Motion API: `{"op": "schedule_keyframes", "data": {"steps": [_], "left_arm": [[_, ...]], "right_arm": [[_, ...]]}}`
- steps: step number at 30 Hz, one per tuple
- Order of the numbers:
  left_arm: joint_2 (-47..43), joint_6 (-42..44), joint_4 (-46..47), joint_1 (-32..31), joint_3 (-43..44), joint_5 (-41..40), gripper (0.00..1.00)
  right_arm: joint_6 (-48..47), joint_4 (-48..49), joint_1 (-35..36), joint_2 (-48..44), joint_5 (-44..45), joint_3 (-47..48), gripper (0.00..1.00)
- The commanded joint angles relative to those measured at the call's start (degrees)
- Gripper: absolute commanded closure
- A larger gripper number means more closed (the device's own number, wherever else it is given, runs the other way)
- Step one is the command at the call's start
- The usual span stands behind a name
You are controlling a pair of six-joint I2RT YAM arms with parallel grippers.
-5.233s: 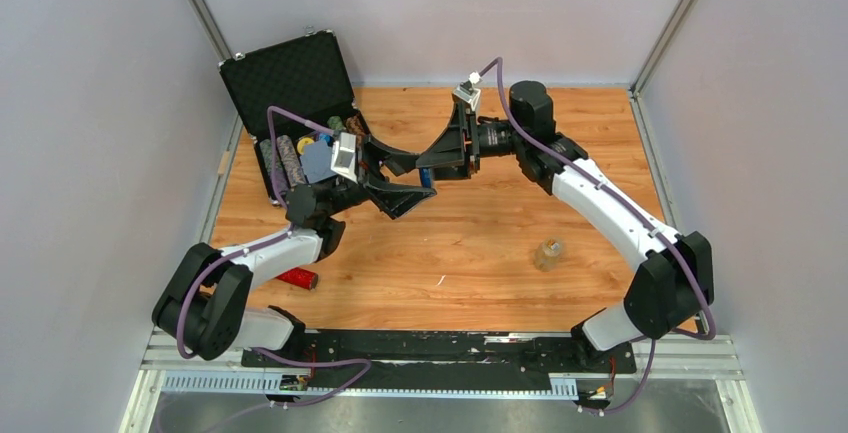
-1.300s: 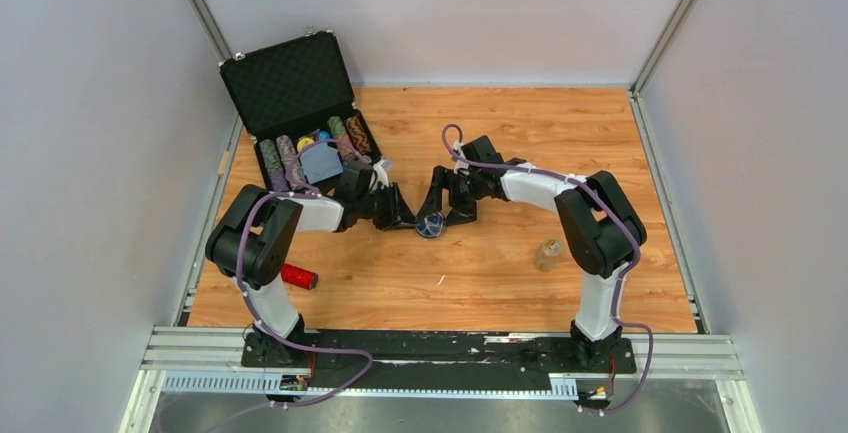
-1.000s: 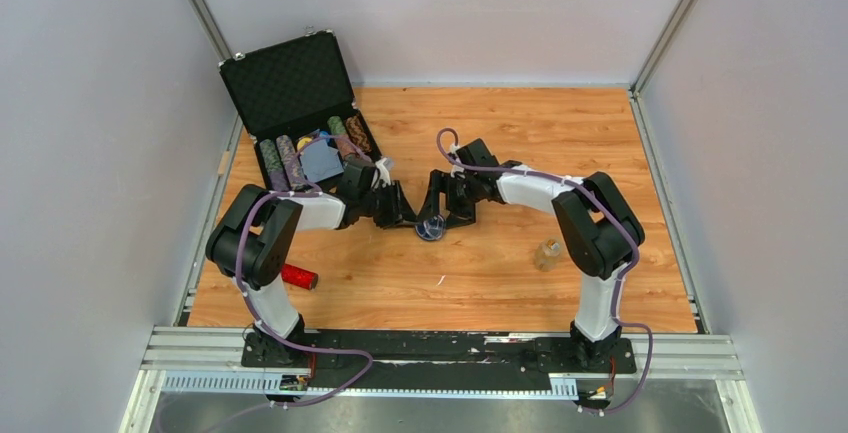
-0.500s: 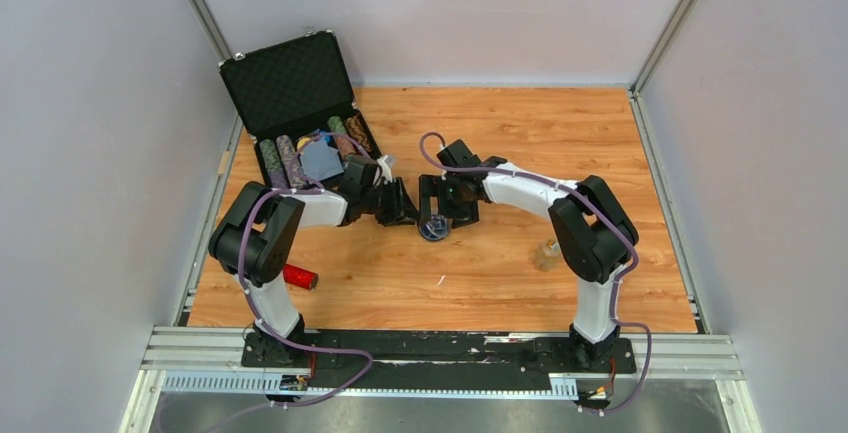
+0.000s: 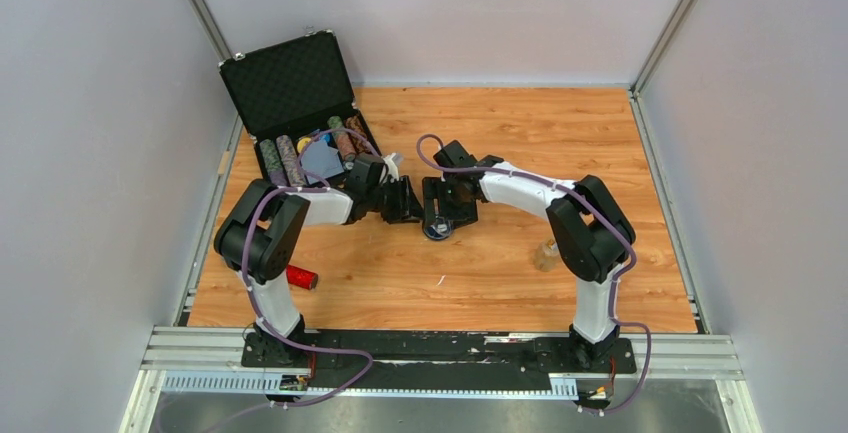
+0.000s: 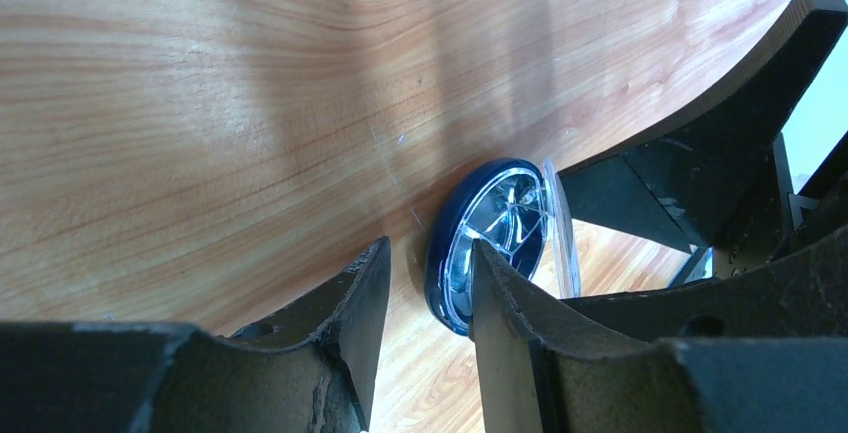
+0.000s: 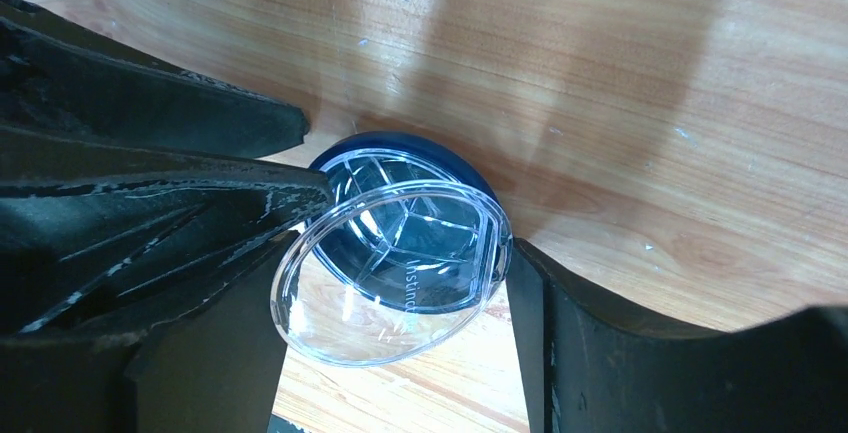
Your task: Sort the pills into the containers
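The small round dish (image 5: pixel 434 230) lies on the wood mid-table, with a dark blue rim, a silvery inside and clear dividers. It also shows in the left wrist view (image 6: pixel 500 228) and the right wrist view (image 7: pixel 400 148). Its clear lid (image 7: pixel 380 323) is tilted up off it. My left gripper (image 5: pixel 416 214) is nearly closed at the dish's left rim (image 6: pixel 430 253), one finger outside and one over the inside. My right gripper (image 5: pixel 438 219) spans the lid (image 6: pixel 560 218), whose edges meet both fingers (image 7: pixel 390 283). No pills show.
An open black case (image 5: pixel 300 103) with rows of chips stands at the back left. A small clear bottle (image 5: pixel 547 251) stands right of centre. A red cylinder (image 5: pixel 298 276) lies by the left arm's base. Grey walls close in three sides.
Five seconds ago both grippers were raised over the back of the table; now they are down at the dish. In the last second the right gripper swung round over the dish.
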Motion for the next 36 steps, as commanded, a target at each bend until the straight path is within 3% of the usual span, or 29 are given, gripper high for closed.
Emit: {"op": "schedule_keyframes", "data": {"steps": [1,9,14,19,26,31,36], "left_arm": [[3.6,3.7,-7.2,-1.1,-0.7,-3.4,0.56],[3.6,4.4,-7.2,-1.2,-1.1,-1.8,0.57],[4.3,6.0,-10.7,-1.2,-0.9,-2.2,0.67],[3.1,7.3,-10.6,-1.2,-2.9,-2.0,0.67],[5.1,6.2,-15.2,-1.2,-1.7,-6.3,0.69],[5.1,5.2,-17.1,-1.4,-1.9,-9.4,0.71],[5.6,5.2,-17.8,-1.7,-1.4,-10.0,0.71]], "right_arm": [[0.3,1.2,0.4,0.8,0.7,2.3,0.35],[0.7,1.3,0.3,0.0,1.5,2.6,0.39],[1.8,1.4,-0.4,-0.8,0.5,2.6,0.41],[2.8,2.0,-2.0,-2.2,-1.7,1.5,0.43],[3.5,4.7,-5.2,-5.0,-6.3,-2.4,0.44],[2.3,6.6,-8.1,-7.6,-7.4,-6.1,0.39],[1.5,7.3,-9.3,-9.2,-6.3,-8.2,0.25]]}}
